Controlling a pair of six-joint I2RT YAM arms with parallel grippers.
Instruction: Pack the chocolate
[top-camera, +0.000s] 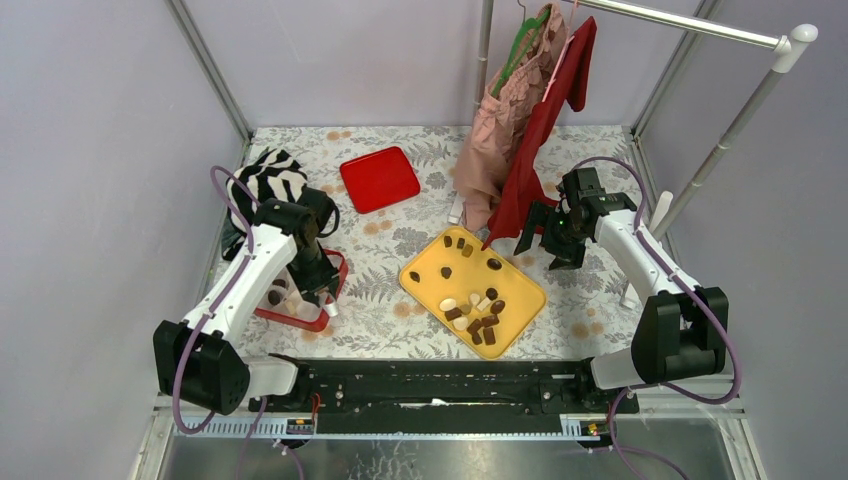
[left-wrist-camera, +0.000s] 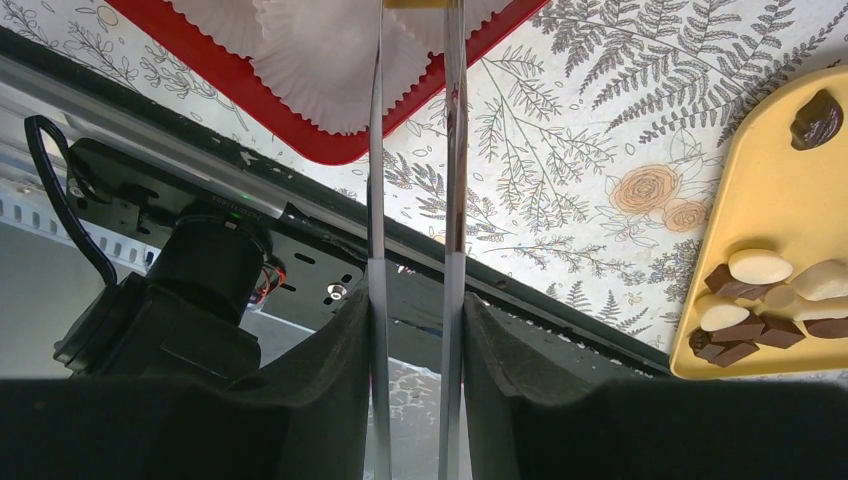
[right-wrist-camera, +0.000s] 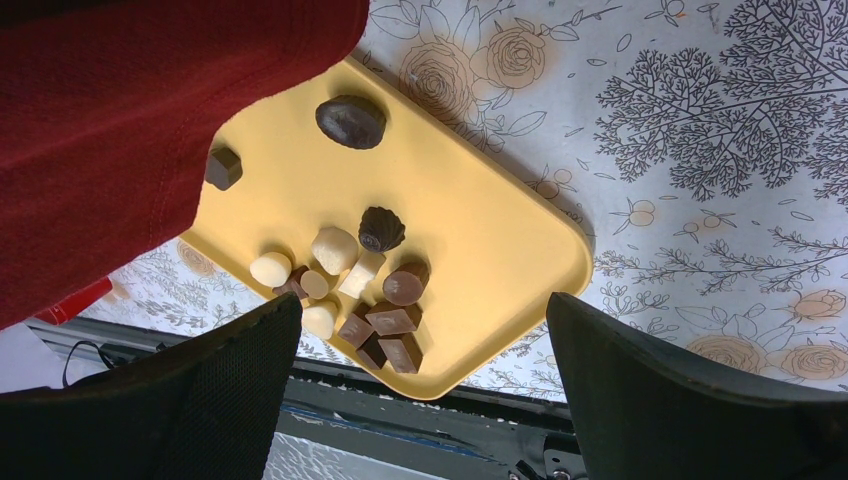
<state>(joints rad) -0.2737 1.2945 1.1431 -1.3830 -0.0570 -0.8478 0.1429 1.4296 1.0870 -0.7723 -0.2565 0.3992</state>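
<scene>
Several chocolates, dark brown, tan and cream-white, lie on a yellow tray in the middle of the table; they also show in the right wrist view and the left wrist view. My left gripper is shut on metal tongs, whose blades reach over a red box lined with white paper cups. The tong tips are cut off by the frame edge. My right gripper is open and empty, above the tray's right side.
A red lid lies at the back centre. A zebra-striped cloth lies at the back left. A pink garment and a red garment hang from a rack beside my right gripper. A black rail runs along the near edge.
</scene>
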